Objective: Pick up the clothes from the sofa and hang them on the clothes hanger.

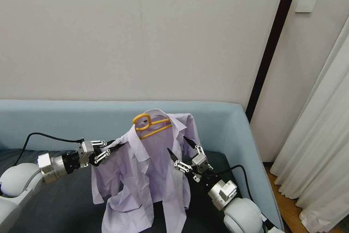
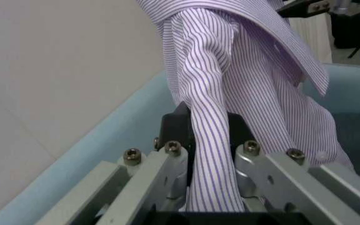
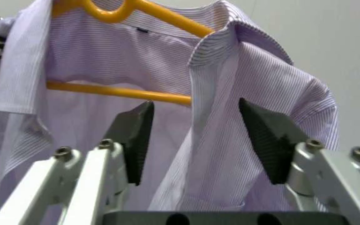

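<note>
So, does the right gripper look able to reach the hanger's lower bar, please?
Probably yes: the right gripper is open facing the hanger, though a fold of the shirt hangs partly between.

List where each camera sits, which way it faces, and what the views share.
Head view: on the robot's head, looking forward and down at the pale blue sofa; both arms show, left gripper and right gripper.
Left wrist view: on the left wrist, looking along its shut fingers at the purple-striped shirt they pinch.
Right wrist view: on the right wrist, looking between its open black pads at the yellow plastic hanger.
Shared: all three show the shirt.
</note>
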